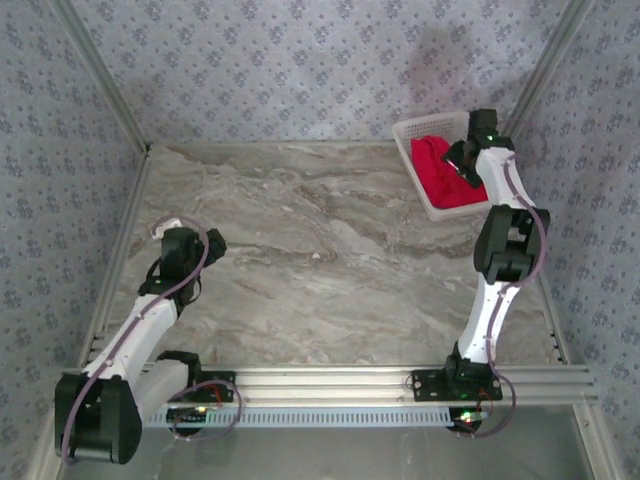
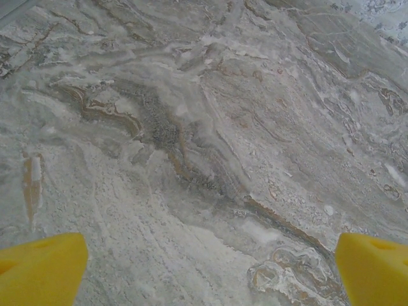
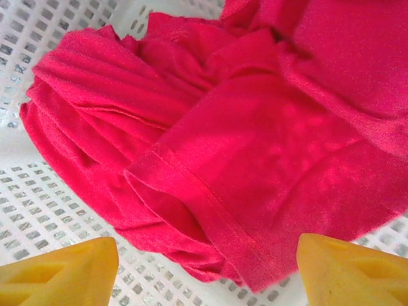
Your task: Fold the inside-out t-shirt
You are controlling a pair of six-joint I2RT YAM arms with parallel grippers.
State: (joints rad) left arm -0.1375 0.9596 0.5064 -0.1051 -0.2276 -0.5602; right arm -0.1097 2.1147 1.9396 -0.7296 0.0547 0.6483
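Pick-up step: my right jaws stand spread over the hem of the t-shirt [image 3: 255,159] in the basket [image 3: 38,210]; next I must pinch it. Left jaws are spread too.

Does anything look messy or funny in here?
Yes: the red t-shirt is scrunched in a wrinkly heap inside the white basket at the far right corner of the table, not spread flat. Nothing looks spilled or broken.

Overhead camera looks down from behind the arms across the grey marbled table [image 1: 330,260]. Left wrist faces it closely; right wrist, the far-right-corner white latticed plastic basket [image 3: 38,210], shared overhead.
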